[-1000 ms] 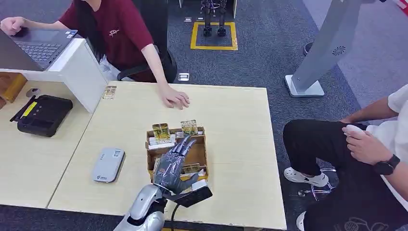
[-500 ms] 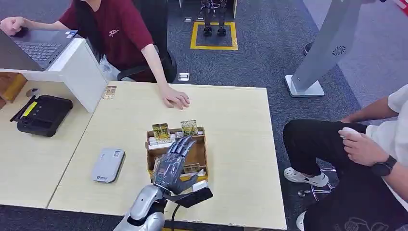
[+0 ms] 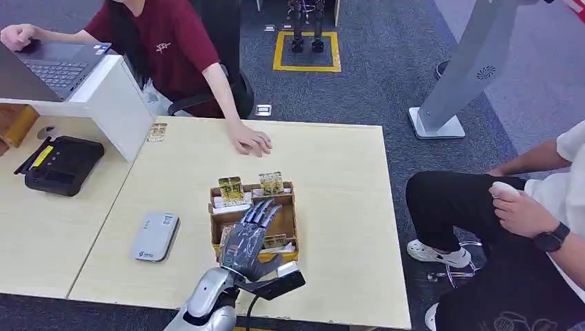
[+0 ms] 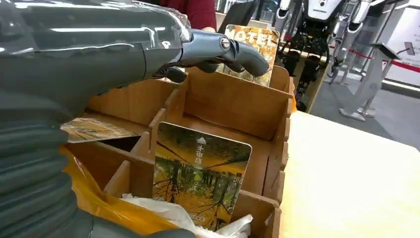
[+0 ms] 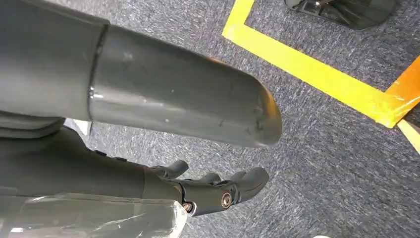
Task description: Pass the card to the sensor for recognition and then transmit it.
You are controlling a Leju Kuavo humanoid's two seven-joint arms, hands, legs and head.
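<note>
A wooden divided box (image 3: 288,207) stands on the middle of the table (image 3: 345,179). Two cards (image 3: 230,187) stand upright in its far slots and another card (image 3: 275,241) leans in a near slot. My left hand (image 3: 250,234) hovers over the box with its fingers stretched out and apart, holding nothing. In the left wrist view the near card (image 4: 200,173), printed with an autumn forest, stands in its slot below the fingers (image 4: 223,49). The grey card sensor (image 3: 155,236) lies flat, left of the box. My right hand (image 5: 218,191) hangs over the carpet, holding nothing.
A person in a red top rests a hand (image 3: 250,141) on the table's far side. Another person (image 3: 531,207) sits at the right. A black device (image 3: 61,164) and a white partition (image 3: 117,103) with a laptop (image 3: 52,65) stand at the left.
My left hand has come down a little over the box. The cards and the sensor have stayed put.
</note>
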